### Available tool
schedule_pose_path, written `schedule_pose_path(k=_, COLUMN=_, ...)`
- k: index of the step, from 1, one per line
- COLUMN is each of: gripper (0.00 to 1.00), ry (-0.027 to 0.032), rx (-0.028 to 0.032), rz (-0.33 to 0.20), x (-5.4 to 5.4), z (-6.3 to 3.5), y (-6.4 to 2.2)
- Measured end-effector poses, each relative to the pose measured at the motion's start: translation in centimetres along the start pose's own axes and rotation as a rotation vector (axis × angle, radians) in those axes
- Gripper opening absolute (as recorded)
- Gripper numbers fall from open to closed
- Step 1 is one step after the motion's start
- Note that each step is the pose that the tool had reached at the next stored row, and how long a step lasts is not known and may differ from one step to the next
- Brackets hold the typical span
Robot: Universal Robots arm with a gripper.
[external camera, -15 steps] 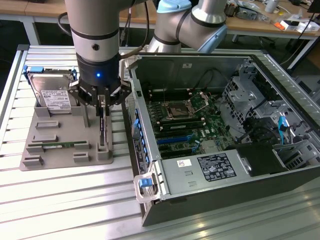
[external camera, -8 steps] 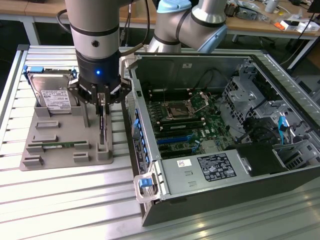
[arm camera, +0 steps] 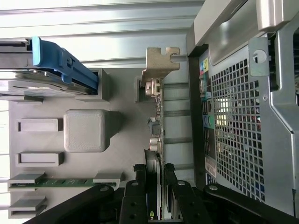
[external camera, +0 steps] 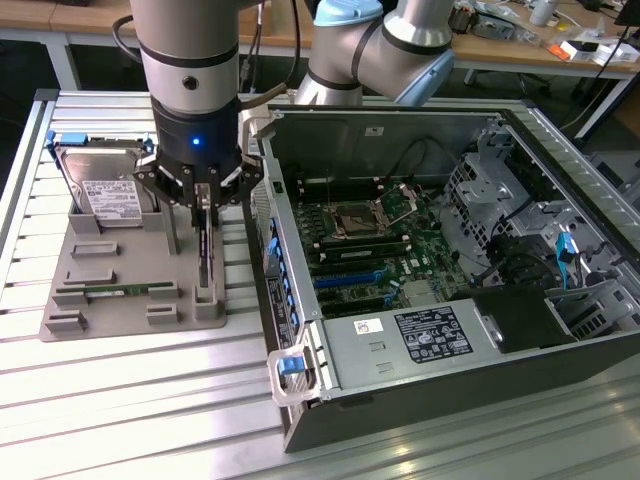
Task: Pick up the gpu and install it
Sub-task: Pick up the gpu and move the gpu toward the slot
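Grey plastic holder (external camera: 130, 255) on the counter (external camera: 120, 400), the gpu (external camera: 205, 262) standing on edge in its slot.
The end effector (external camera: 203, 215) pinches the black gpu from above, fingers (arm camera: 139, 186) narrowed onto both faces (the beige bracket (arm camera: 161, 65) sits at the end far from the grip). A hard drive (external camera: 108, 195) and a green memory stick (external camera: 105, 291) share the holder; the open computer case (external camera: 480, 385) stands just beside it.
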State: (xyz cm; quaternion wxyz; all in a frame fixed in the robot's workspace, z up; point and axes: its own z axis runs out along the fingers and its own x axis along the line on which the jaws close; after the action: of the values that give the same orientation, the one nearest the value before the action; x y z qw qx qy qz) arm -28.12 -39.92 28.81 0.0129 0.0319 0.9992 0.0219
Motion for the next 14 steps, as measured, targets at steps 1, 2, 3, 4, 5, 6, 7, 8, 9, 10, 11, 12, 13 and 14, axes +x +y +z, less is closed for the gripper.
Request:
schedule_pose_path(k=1, gripper=0.27, ry=-0.0001, rx=-0.0001, rz=0.000, x=0.00, z=-0.03, y=0.00)
schedule_pose_path(k=2, gripper=0.27, ry=0.0000, rx=0.0000, rz=0.000, x=0.00, z=-0.07, y=0.00)
schedule_pose_path(k=3, gripper=0.27, ry=0.0000, rx=0.0000, rz=0.000, x=0.00, z=-0.10, y=0.01)
schedule_pose_path(k=4, gripper=0.27, ry=0.0000, rx=0.0000, rz=0.000, x=0.00, z=-0.14, y=0.01)
schedule_pose_path(k=5, gripper=0.27, ry=0.0000, rx=0.0000, rz=0.000, x=0.00, z=-0.17, y=0.01)
schedule_pose_path(k=6, gripper=0.27, ry=0.0000, rx=0.0000, rz=0.000, x=-0.01, z=-0.25, y=0.01)
schedule_pose_path(k=7, gripper=0.27, ry=-0.0001, rx=-0.0001, rz=0.000, x=-0.01, z=-0.31, y=0.02)
schedule_pose_path(k=8, gripper=0.27, ry=0.0000, rx=0.0000, rz=0.000, x=-0.01, z=-0.34, y=0.02)
schedule_pose_path(k=9, gripper=0.27, ry=0.0000, rx=0.0000, rz=0.000, x=-0.01, z=-0.38, y=0.02)
schedule_pose_path(k=10, gripper=0.27, ry=0.0000, rx=0.0000, rz=0.000, x=-0.01, z=-0.44, y=0.02)
schedule_pose_path(k=11, gripper=0.27, ry=0.0000, rx=0.0000, rz=0.000, x=-0.01, z=-0.47, y=0.02)
schedule_pose_path(k=12, gripper=0.27, ry=0.0000, rx=0.0000, rz=0.000, x=-0.01, z=-0.49, y=0.02)
schedule_pose_path(k=13, gripper=0.27, ry=0.0000, rx=0.0000, rz=0.000, x=-0.01, z=-0.53, y=0.02)
schedule_pose_path(k=14, gripper=0.27, ry=0.0000, rx=0.0000, rz=0.000, x=-0.01, z=-0.59, y=0.03)
